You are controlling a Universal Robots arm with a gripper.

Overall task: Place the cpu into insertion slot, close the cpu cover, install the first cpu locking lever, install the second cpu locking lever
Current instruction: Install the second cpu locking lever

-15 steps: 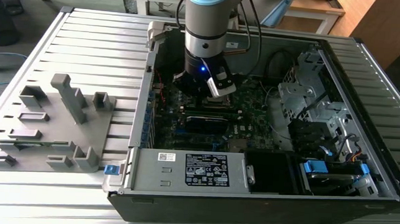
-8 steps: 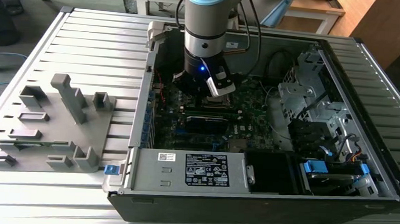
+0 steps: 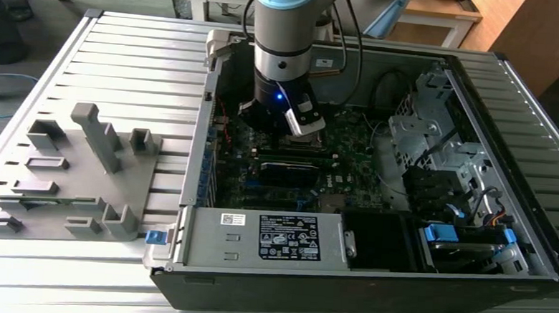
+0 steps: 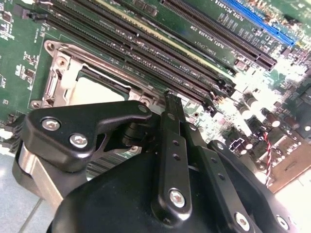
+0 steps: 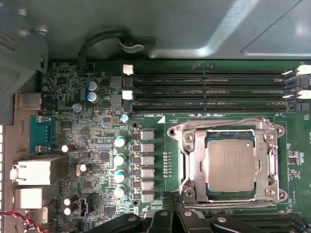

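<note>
The jaws look drawn together with nothing between them in the second wrist view, the black gripper [image 4: 167, 97] poised at the edge of the square black insertion slot [image 4: 58, 80] with its silvery rim. In the first wrist view, the dull silver-grey square cpu [image 5: 230, 164] lies seated in that slot, and the thin silvery windowed cpu cover [image 5: 265, 165] appears folded down around it; whether either locking lever is latched I cannot tell. In the exterior view, the arm hangs over the green motherboard [image 3: 356, 157] inside the open computer case [image 3: 508, 176].
</note>
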